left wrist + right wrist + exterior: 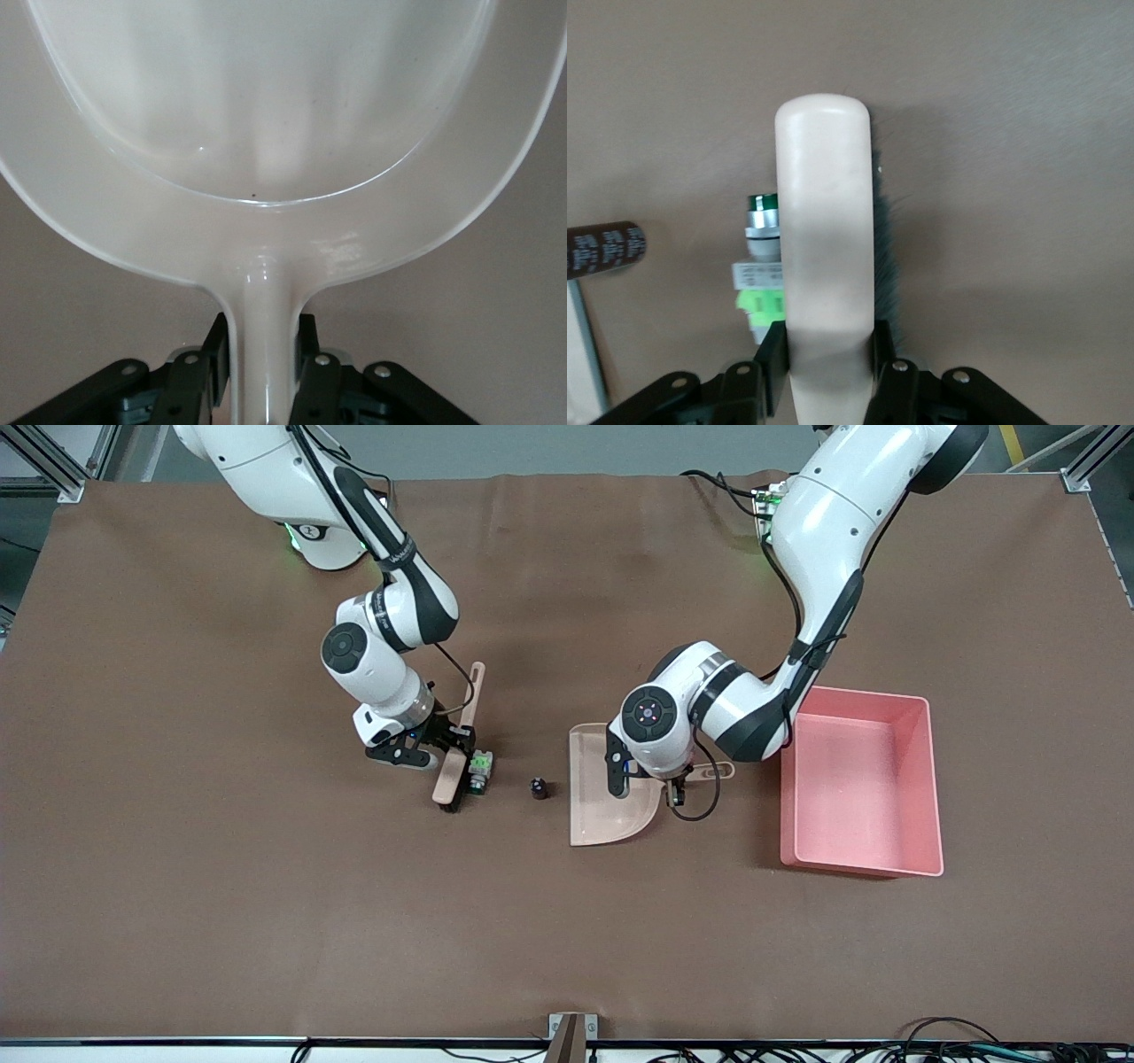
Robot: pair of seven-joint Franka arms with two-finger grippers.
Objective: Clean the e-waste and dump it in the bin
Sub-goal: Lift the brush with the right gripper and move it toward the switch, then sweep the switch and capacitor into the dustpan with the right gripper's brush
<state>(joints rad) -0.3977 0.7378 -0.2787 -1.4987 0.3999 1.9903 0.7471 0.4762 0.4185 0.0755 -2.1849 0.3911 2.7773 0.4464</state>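
The e-waste is two small parts on the brown table. A white-and-green component (480, 771) (762, 266) lies against the bristles of a beige brush (456, 775) (827, 204). A dark cylinder (539, 787) (602, 250) stands between that component and the open edge of a beige dustpan (602, 815) (266, 133). My right gripper (443, 740) (827, 354) is shut on the brush's handle, with the brush head down on the table. My left gripper (680, 778) (263, 354) is shut on the dustpan's handle. The pink bin (868, 693) stands beside the dustpan, toward the left arm's end.
The brown cloth covers the whole table and lies bare around the brush, the dustpan and the bin. A small bracket (571, 1036) sits at the table's edge nearest the front camera. Cables run along that edge.
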